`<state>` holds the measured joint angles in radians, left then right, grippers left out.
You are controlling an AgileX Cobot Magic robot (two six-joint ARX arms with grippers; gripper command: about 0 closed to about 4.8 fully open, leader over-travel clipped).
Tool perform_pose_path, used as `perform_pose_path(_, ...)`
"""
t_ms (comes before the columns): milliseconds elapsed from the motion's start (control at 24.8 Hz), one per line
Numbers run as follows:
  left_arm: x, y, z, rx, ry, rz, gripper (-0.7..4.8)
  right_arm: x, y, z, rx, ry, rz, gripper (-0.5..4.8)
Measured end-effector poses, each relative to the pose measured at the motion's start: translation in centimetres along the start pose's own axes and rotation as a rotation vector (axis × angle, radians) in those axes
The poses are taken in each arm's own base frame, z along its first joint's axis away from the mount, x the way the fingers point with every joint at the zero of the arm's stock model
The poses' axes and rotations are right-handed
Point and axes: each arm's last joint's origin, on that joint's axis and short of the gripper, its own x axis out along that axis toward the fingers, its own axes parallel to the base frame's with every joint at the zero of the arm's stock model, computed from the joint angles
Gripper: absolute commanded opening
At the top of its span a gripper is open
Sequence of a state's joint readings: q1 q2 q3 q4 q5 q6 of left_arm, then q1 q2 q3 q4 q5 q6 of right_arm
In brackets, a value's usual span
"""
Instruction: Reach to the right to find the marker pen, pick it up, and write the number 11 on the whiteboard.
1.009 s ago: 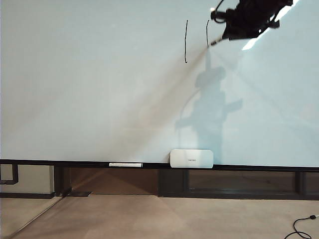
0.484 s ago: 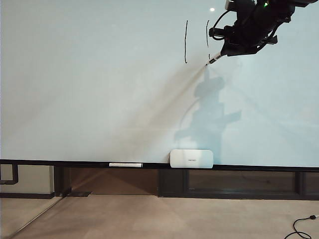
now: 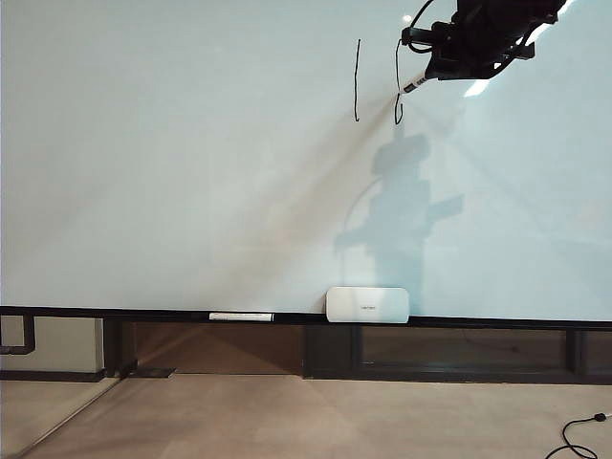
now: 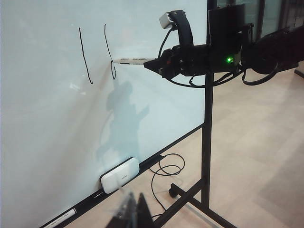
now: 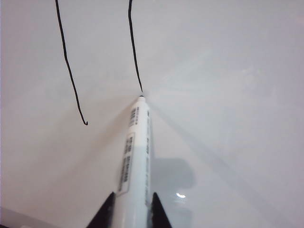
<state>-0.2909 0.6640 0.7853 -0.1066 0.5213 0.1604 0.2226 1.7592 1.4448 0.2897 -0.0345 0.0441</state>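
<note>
The right gripper (image 5: 129, 209) is closed on the marker pen (image 5: 135, 152), its two dark fingertips (image 5: 104, 213) pressed against either side of the white-grey barrel, and the pen sticks straight out from it toward the whiteboard (image 3: 191, 191). In the exterior view the right gripper (image 3: 427, 69) sits high at the upper right of the board, with the marker pen (image 3: 412, 83) slanting down and to the left so that its dark tip meets the glossy surface on the right-hand stroke. From the left wrist view the pen (image 4: 133, 60) lies nearly level, its tip touching the board partway along that stroke. The number 11 (image 3: 377, 81) is two thin black vertical lines side by side; the right one ends in a small hook at its foot, just below the pen tip. The arm's shadow falls on the board beneath the gripper. Far below, on the black bottom rail (image 3: 143, 314), a small white rounded box (image 3: 367, 304) rests, with a thin white stick (image 3: 241, 316) lying on the rail to its left. The left gripper (image 4: 135, 211) shows only as a blurred dark shape at the edge of its own wrist view, well away from the board; it is closed and empty.
</note>
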Motion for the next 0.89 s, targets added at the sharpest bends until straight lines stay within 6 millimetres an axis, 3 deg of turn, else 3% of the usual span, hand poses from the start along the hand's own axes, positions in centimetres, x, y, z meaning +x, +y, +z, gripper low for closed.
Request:
perform_pose_path(444, 0.0, 0.1, -0.1, -0.004, 0.015, 0.046, -0.05, -1.8, 0.6, 1.8, -0.012, 0.008, 0.002, -0.01)
perform_pose_path(727, -1.1, 0.1, 0.4, 0.007, 0.011, 0.225, -0.05, -6.4, 1.6, 5.9, -0.018, -0.092, 0.025, -0.01)
perform_pose_path(888, -1.4, 0.4, 0.4, 0.005, 0.03, 0.356, -0.05, -9.4, 1.5, 6.6, -0.016, -0.1, -0.012, -0.01)
